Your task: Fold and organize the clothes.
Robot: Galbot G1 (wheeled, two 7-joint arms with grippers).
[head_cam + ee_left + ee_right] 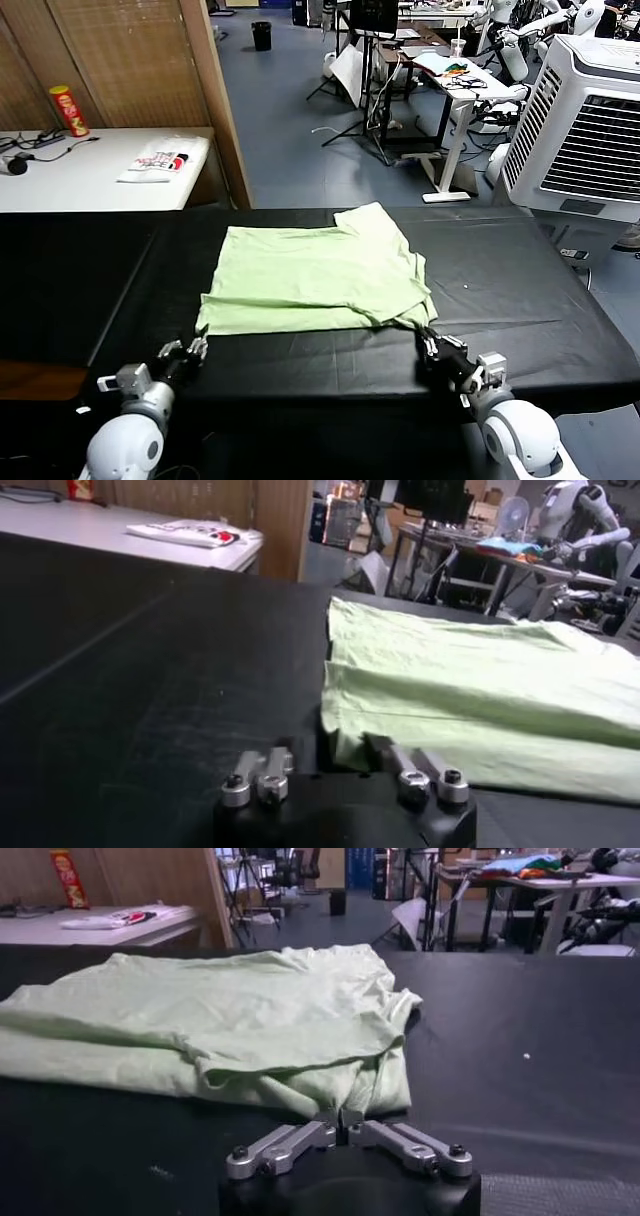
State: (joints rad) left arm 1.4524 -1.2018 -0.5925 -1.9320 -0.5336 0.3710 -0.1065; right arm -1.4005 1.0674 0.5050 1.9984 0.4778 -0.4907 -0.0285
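Packet lies on white table beyond T-shirt.

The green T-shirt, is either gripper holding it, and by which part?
The right gripper pinches the T-shirt at its near right corner. Left gripper sits at the near left corner; a hold cannot be told.

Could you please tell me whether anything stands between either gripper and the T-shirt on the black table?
Nothing visible: the left gripper and right gripper are at the T-shirt's near corners.
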